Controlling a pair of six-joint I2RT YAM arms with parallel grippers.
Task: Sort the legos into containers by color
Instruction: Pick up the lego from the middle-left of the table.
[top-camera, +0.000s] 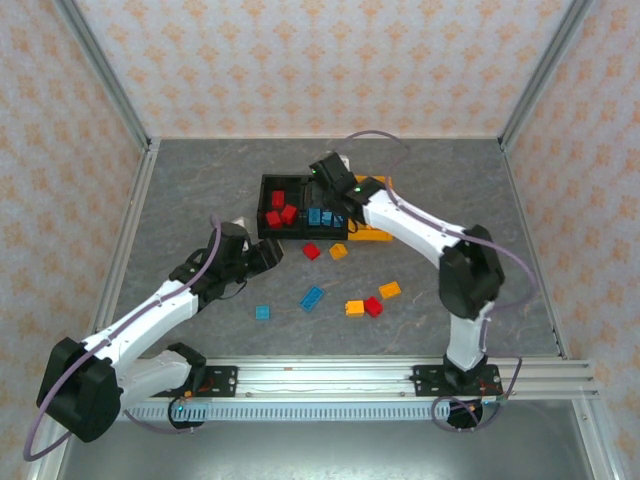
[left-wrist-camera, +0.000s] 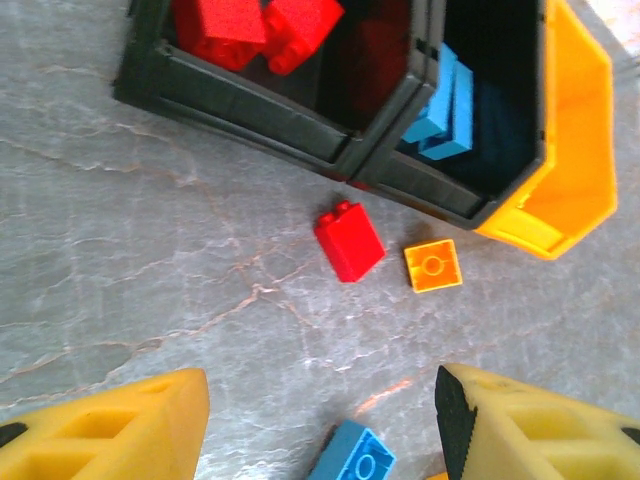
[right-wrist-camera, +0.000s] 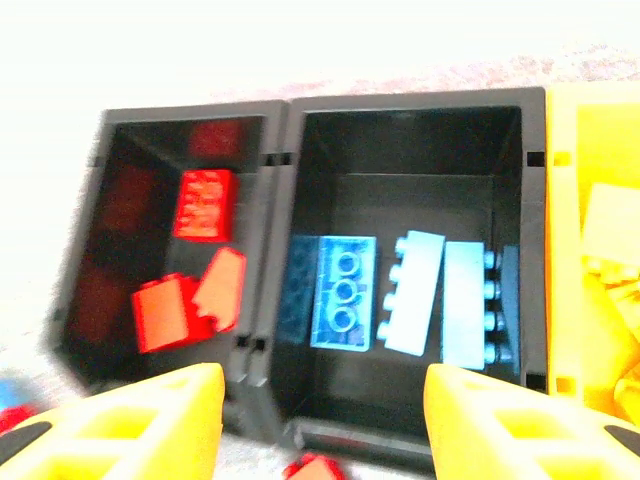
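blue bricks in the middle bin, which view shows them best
Right wrist: it looks straight into the middle bin, showing three blue bricks side by side, studs clear. The top view shows them as small blue patches. The left wrist view catches part of them behind the bin wall.

The bins (top-camera: 300, 182) stand in a row mid-table (top-camera: 200, 200), nearer the far edge. Three bricks (right-wrist-camera: 203, 203) lie in the left bin (top-camera: 263, 205), and three lie side by side in the middle bin (right-wrist-camera: 400, 140). Some more are in the right bin (right-wrist-camera: 560, 200). My right claw (right-wrist-camera: 325, 400) hangs over the middle bin. My left claw (left-wrist-camera: 320, 420) sits just before the left bin.

Two bricks (top-camera: 312, 251) (top-camera: 338, 251) lie side by side just before the bins. Nearer the near edge lie five more: one to the left (top-camera: 262, 312), one in the middle (top-camera: 313, 298), and three clustered on the right (top-camera: 354, 308) (top-camera: 373, 306) (top-camera: 389, 290).
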